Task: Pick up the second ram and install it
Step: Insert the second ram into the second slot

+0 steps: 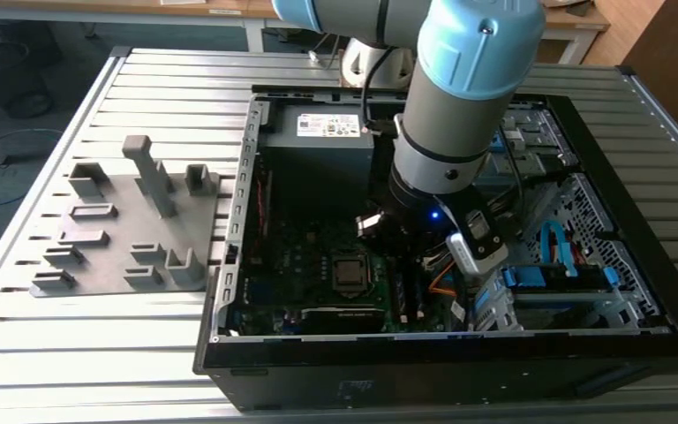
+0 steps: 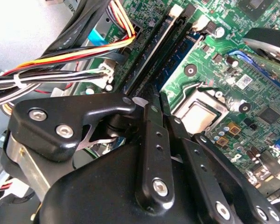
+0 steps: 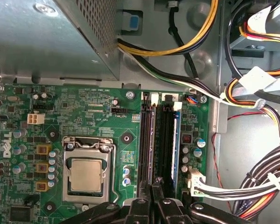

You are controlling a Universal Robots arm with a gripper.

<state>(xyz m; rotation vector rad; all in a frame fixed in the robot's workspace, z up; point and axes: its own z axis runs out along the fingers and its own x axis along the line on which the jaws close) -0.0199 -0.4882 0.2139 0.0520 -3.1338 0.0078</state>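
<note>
- While the arm is reaching down into the open PC case, the gripper hangs right over the row of memory slots, just beside the CPU socket.
- Fingers look pressed together in both wrist views. I can't make out anything clamped between them, no board sticking out past the tips.
- There's a thin dark blue strip standing in the slot nearest the small capacitors. I read that as the second ram seen edge-on, already down in its slot. It shows as a blue sliver between the black slot walls in the second wrist view too.
- So my guess is the pick-up part is done and the stick is in the board rather than in the gripper.
- What I can't tell is whether it's fully seated. The white latches at the slot ends are visible, but not clearly enough to say they've snapped in.
- The fingertips sit a bit off to the side of that blue strip, more over the neighbouring dark slot, near it but apparently not touching.
- The grey fixture sits out on the table, well apart from the gripper.
</note>
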